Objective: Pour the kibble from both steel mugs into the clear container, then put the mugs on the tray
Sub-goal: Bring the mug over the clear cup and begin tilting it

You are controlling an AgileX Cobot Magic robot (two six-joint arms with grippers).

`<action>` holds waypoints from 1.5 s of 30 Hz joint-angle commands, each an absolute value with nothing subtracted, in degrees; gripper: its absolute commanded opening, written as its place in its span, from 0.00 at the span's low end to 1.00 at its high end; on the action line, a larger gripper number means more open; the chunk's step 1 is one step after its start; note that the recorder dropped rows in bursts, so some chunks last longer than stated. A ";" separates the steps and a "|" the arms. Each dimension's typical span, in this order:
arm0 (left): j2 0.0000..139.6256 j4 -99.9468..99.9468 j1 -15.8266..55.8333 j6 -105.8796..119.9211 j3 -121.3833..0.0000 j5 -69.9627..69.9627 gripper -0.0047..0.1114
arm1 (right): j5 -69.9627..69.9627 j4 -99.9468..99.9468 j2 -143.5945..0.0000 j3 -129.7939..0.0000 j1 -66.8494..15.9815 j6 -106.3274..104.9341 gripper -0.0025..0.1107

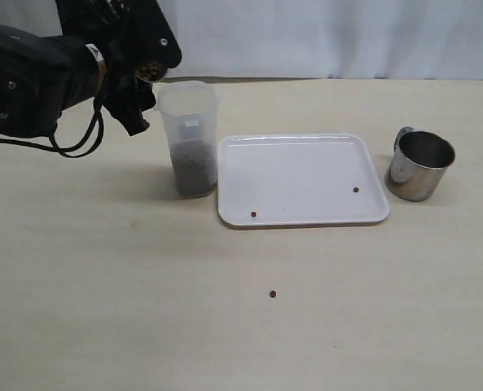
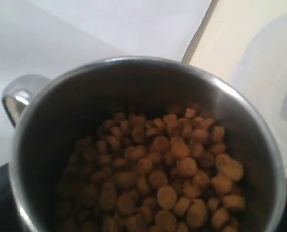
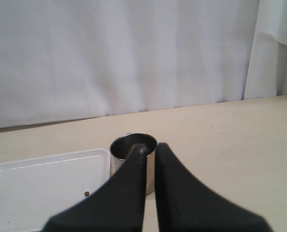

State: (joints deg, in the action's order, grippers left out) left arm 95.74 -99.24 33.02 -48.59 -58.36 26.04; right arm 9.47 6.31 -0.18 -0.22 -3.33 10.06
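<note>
My left gripper (image 1: 143,77) is shut on a steel mug (image 2: 109,87), held high at the top left, right beside the mouth of the clear container (image 1: 190,138). The mug is tipped toward the container and holds a heap of kibble (image 2: 167,179). The container stands upright left of the tray (image 1: 298,163) and has dark kibble (image 1: 194,167) in its lower half. A second steel mug (image 1: 420,165) stands upright and empty on the table right of the tray. My right gripper (image 3: 150,147) is shut with nothing in it, short of that mug (image 3: 121,145); it is outside the exterior view.
Two loose pellets (image 1: 253,214) lie on the white tray, and another pellet (image 1: 273,294) lies on the table in front of it. A white curtain backs the table's far edge. The left arm's cable (image 1: 78,147) hangs beside the container.
</note>
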 commanded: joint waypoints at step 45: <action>101.35 -99.95 34.03 -26.63 -65.88 29.29 0.04 | 9.35 6.63 0.00 0.00 -3.54 9.47 0.07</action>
State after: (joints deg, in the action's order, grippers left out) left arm 101.76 -99.24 33.96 -28.26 -65.07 28.96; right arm 9.47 6.31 -0.18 -0.22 -3.33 10.06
